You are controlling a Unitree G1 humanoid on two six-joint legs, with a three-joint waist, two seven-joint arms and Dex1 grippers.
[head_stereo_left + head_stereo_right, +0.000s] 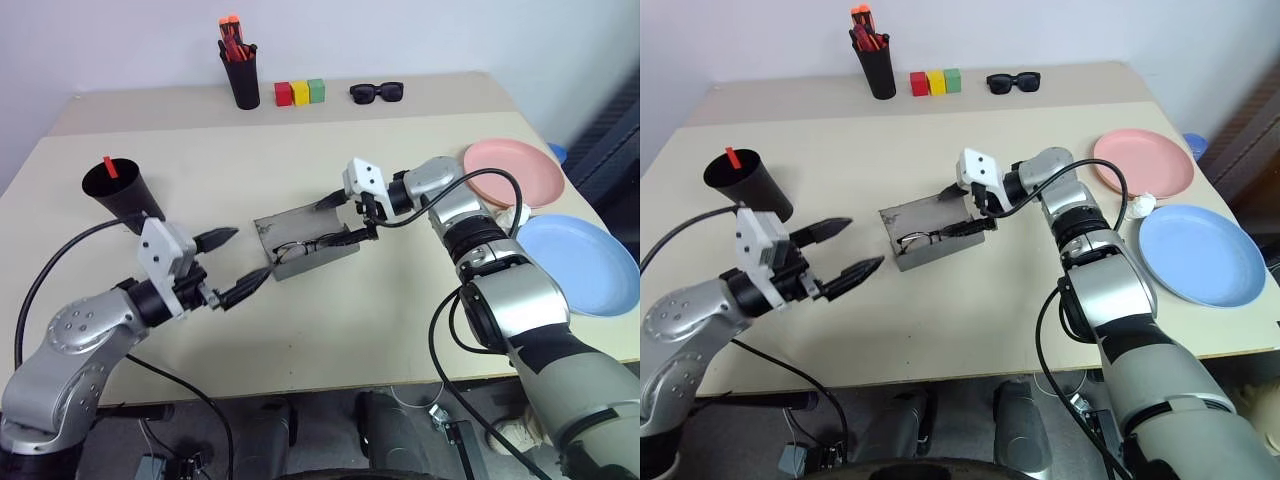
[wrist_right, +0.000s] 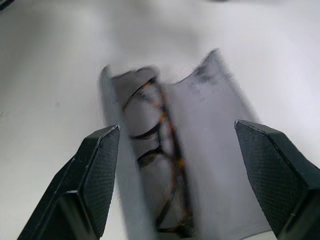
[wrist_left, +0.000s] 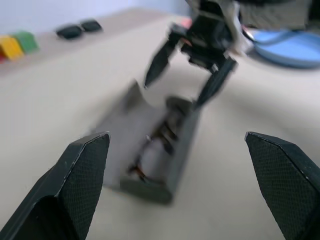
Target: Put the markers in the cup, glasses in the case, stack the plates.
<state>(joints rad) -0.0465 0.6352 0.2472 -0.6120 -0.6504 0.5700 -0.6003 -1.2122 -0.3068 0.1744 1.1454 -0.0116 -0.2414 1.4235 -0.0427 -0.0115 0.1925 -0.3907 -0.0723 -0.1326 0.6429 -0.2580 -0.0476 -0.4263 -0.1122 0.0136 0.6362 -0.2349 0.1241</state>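
- Nearest the head camera, the robot's left gripper (image 1: 228, 265) is hovering above the tabletop's near-left part with its two black fingers spread wide and nothing between them, pointing toward the grey rectangular hard-shell glasses case (image 1: 303, 243).
- That case is lying open near the middle of the tabletop, its hinged lid propped open at an angle, and the thin-rimmed dark brown tortoiseshell eyeglasses (image 2: 162, 165) are sitting inside the tray half, so the glasses step is looking done apart from shutting the lid, if that is wanted.
- Just beyond the case's right end, the right gripper (image 1: 343, 221) is hanging with its jaws parted and gripping nothing; the frames are lying free below its fingers.
- A wide, tapered matte black plastic tumbler (image 1: 122, 196) is standing near the tabletop's left edge with a red tip (image 1: 108, 165) poking above its rim, which I am reading as the red marker already dropped in; whether the white marker is in there too I cannot tell.
- Toward the right edge, the salmon pink round plastic plate (image 1: 513, 171) and the light blue round plastic plate (image 1: 578, 263) are lying side by side, close together, not yet stacked, so that step is remaining.
- By the far edge, a narrower black pen cup holding orange-red pens (image 1: 240, 70), three small coloured blocks (image 1: 300, 93) and chunky black sunglasses (image 1: 377, 92) are standing aside from the work.
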